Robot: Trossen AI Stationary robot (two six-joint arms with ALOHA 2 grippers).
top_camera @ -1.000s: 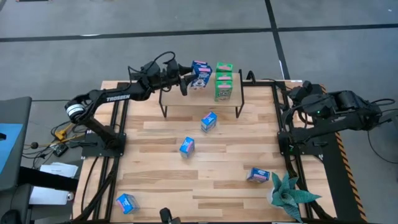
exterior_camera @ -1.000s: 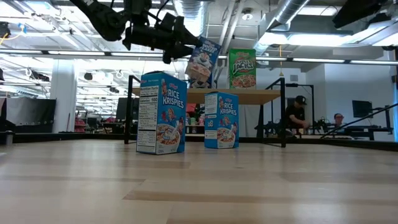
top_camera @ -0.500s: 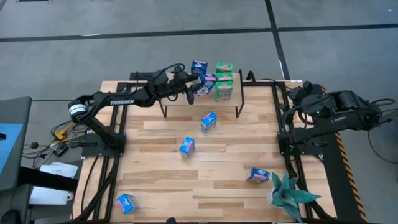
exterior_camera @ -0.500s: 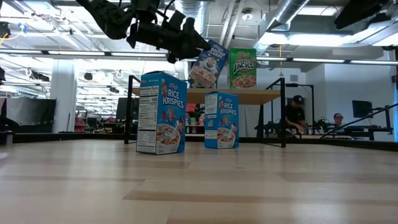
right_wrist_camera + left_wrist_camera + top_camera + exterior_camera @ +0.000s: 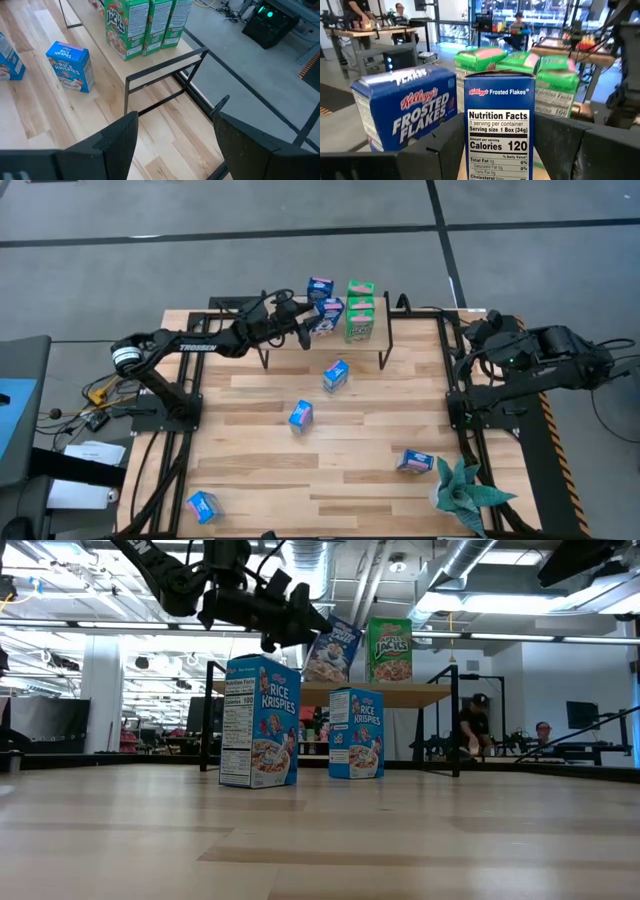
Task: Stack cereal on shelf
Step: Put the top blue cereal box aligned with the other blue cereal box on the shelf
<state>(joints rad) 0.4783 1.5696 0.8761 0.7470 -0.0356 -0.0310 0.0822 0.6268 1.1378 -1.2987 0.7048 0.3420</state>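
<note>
Since a moment ago, my left gripper [image 5: 312,322] has carried the Frosted Flakes box [image 5: 328,316] lower over the shelf [image 5: 285,338], fingers clamped on its sides. Placing step: next I level it. Its long axis tilts, top leaning toward the green boxes [image 5: 360,310]. My right gripper [image 5: 170,131] waits open.
</note>
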